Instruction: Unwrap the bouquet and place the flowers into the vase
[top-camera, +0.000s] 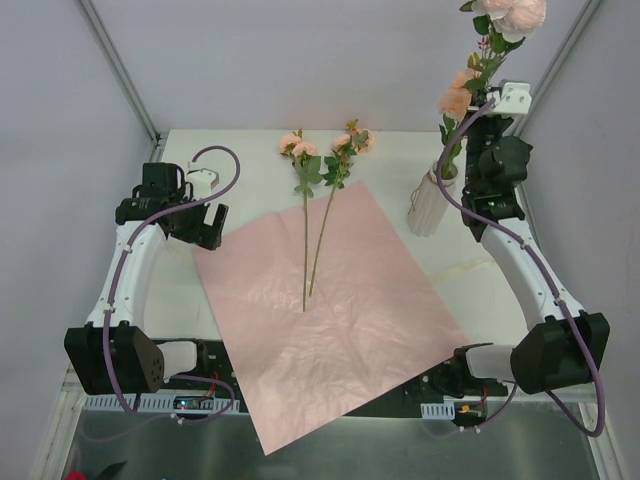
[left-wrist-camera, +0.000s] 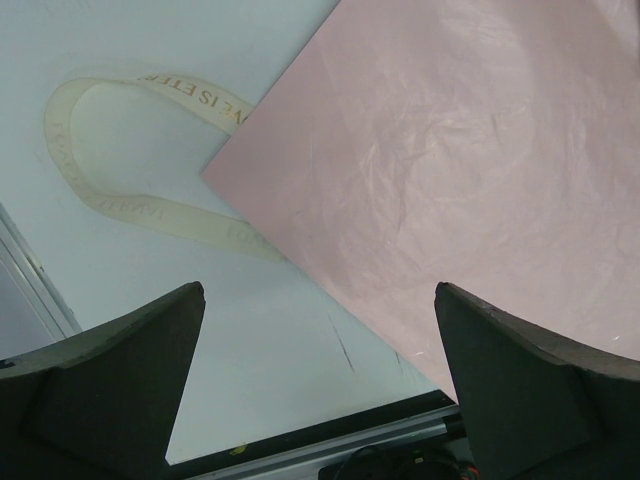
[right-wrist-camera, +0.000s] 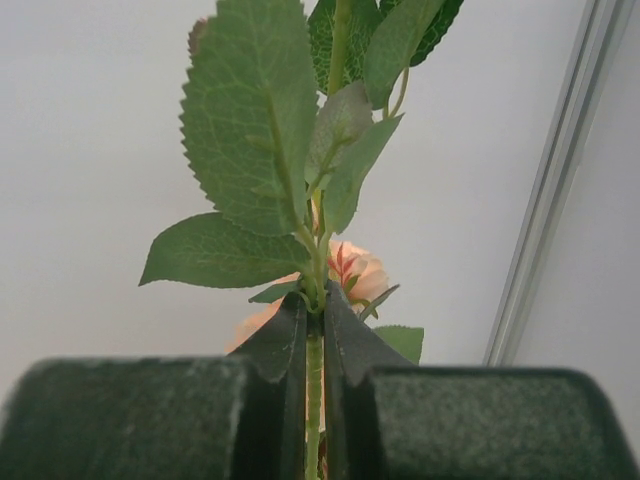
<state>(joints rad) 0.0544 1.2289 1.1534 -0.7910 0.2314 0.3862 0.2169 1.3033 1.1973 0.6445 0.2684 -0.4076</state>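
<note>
— Which step?
— Filling the vase: the right gripper (right-wrist-camera: 313, 310) is clamped on a green-leaved peach rose (right-wrist-camera: 316, 390), held upright over the off-white ribbed vase (top-camera: 432, 203).
— Next?
— Probably lower and release. The two long-stemmed roses (top-camera: 306, 240) on the pink paper sheet (top-camera: 350, 330) wait; the left gripper (left-wrist-camera: 318, 292) is spread and empty.

Left jaws wide — right jaws tight.

bare table (top-camera: 245, 165) left of paper (top-camera: 340, 310), ribbon loop (left-wrist-camera: 130, 205) there, vase (top-camera: 430, 205) far right
</note>
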